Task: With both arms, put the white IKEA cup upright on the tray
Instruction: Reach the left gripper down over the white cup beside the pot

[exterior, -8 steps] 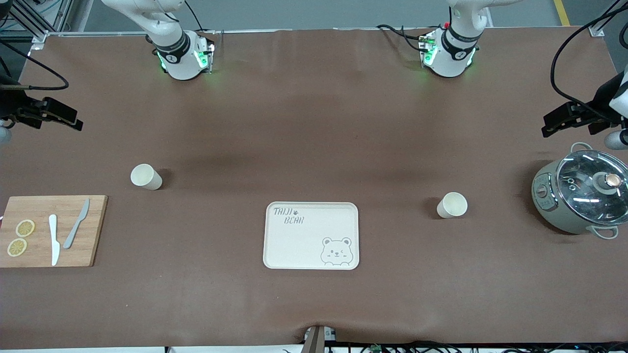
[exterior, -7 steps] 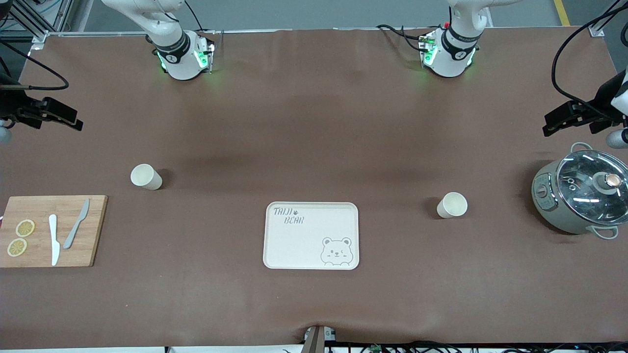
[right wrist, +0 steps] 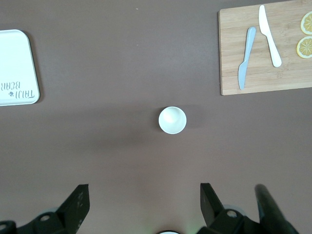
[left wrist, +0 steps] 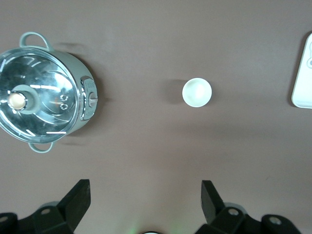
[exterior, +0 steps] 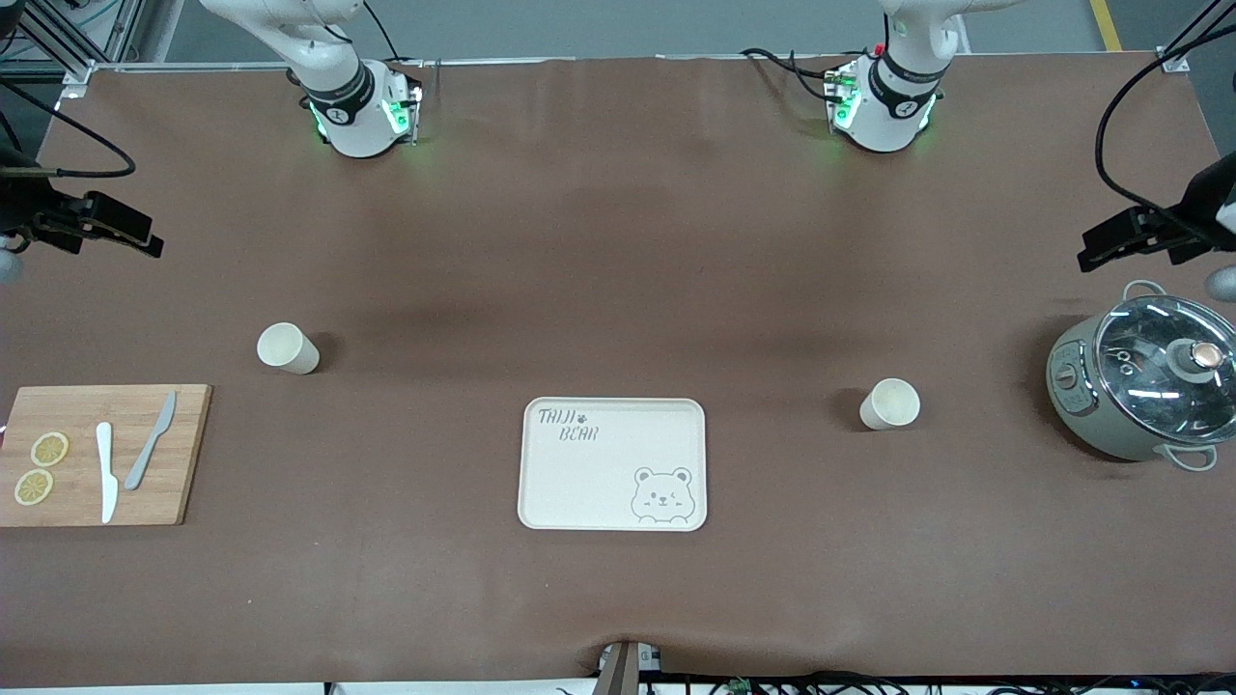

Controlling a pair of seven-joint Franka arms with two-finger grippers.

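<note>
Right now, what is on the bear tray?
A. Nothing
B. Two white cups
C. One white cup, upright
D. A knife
A. The tray carries only its printed bear face and lettering; one white cup stands on the table toward the left arm's end, the other white cup toward the right arm's end near the cutting board, where both knives lie.
</note>
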